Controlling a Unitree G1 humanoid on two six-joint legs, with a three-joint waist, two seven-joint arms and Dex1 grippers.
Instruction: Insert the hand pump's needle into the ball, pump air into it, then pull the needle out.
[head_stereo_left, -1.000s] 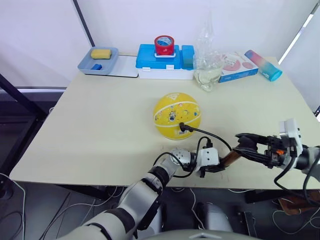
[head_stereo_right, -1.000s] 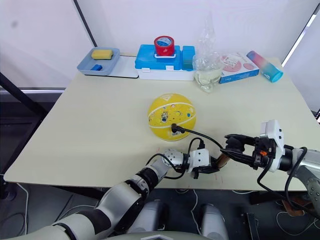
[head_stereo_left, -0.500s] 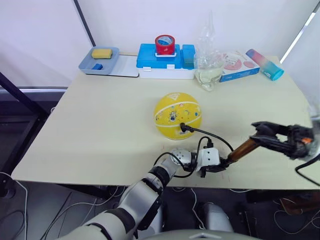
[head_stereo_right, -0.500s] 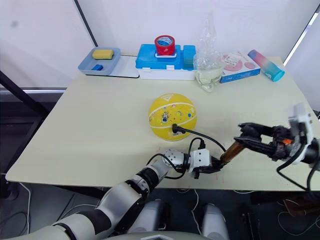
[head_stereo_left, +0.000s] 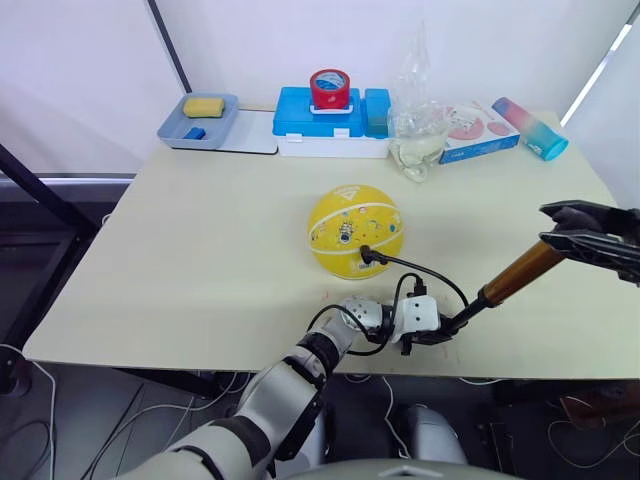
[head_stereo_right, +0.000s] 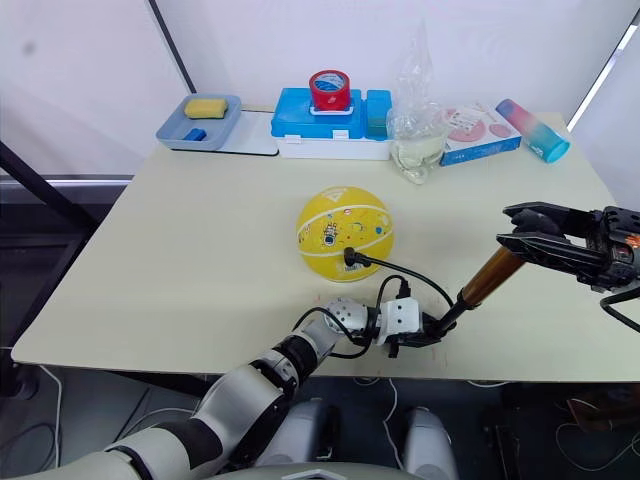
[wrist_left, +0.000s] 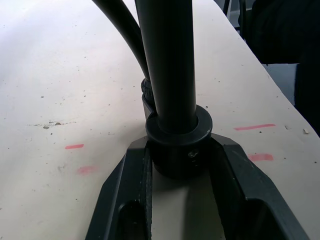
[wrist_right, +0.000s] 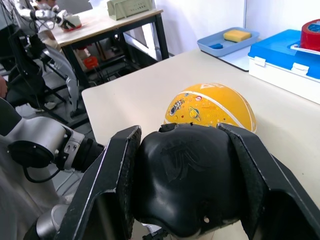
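Now | ball (head_stereo_left: 354, 230): triangle logo, coloured prints | text unreadable

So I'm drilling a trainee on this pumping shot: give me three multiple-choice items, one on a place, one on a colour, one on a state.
1. Where does the red tape roll sit?
A. on the blue box
B. in the grey tray
C. beside the ball

2. What colour is the pump's barrel?
A. silver
B. gold-bronze
C. blue

3. What grips the pump's handle end?
A. nothing
B. the left gripper
C. the right gripper

Answers:
1 A: the red tape roll rests on top of the blue box.
2 B: the hand pump shows a gold-bronze barrel.
3 C: the right gripper is shut on the black handle, while the left gripper clamps the base; the hose runs to the ball.
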